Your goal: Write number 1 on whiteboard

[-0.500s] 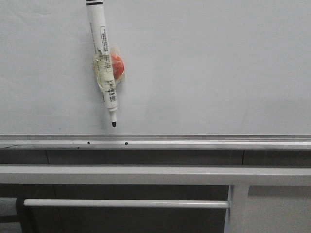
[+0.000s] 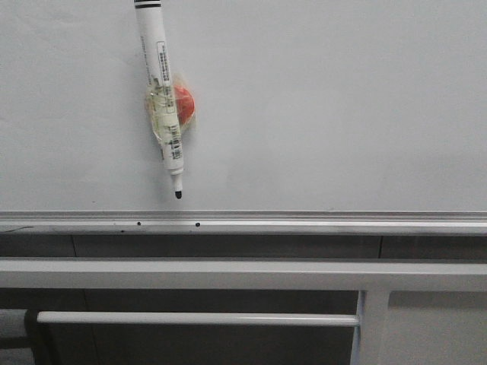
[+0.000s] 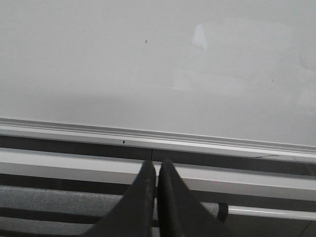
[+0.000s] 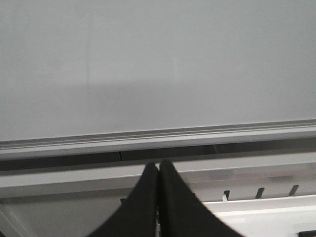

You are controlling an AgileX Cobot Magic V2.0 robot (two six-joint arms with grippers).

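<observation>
The whiteboard [image 2: 319, 99] fills the upper part of the front view, with its silver bottom rail [image 2: 304, 222] below. No black stroke of the number 1 shows on it. A white marker pen [image 2: 161, 106] hangs on the board, tip down, taped to an orange-red round piece [image 2: 186, 103]. The board also shows in the left wrist view [image 3: 148, 64] and the right wrist view [image 4: 158, 64]. My left gripper [image 3: 155, 165] is shut and empty, below the rail. My right gripper [image 4: 158, 168] is shut and empty, below the rail. Neither gripper shows in the front view.
Grey metal frame bars [image 2: 228, 274] run below the board, with a thinner rod [image 2: 198, 318] and an upright post [image 2: 370, 327]. In the left wrist view a bar with a black end cap [image 3: 223, 211] lies beside the fingers.
</observation>
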